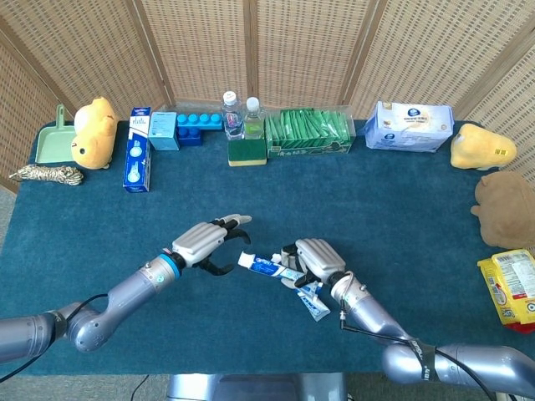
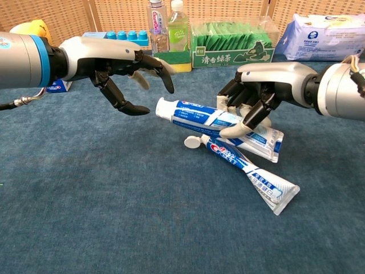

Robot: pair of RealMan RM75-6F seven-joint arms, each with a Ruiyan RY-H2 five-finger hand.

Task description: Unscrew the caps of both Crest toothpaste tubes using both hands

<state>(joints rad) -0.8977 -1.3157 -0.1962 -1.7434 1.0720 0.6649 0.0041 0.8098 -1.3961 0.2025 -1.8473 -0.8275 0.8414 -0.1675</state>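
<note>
My right hand (image 2: 256,94) (image 1: 313,257) holds a blue and white Crest tube (image 2: 211,119) (image 1: 269,266) off the table, its white capped end (image 2: 162,107) pointing left. Just left of that cap my left hand (image 2: 122,65) (image 1: 207,241) hovers with fingers spread and nothing in them. A second Crest tube (image 2: 248,171) (image 1: 311,301) lies on the blue cloth below the held one, with a loose white cap (image 2: 193,142) next to its open end.
Along the back stand two bottles (image 1: 240,113), a green box (image 1: 308,132), blue blocks (image 1: 197,125), a boxed toothpaste (image 1: 138,159) and a tissue pack (image 1: 410,125). Plush toys (image 1: 94,131) (image 1: 481,146) and a snack pack (image 1: 512,288) sit at the sides.
</note>
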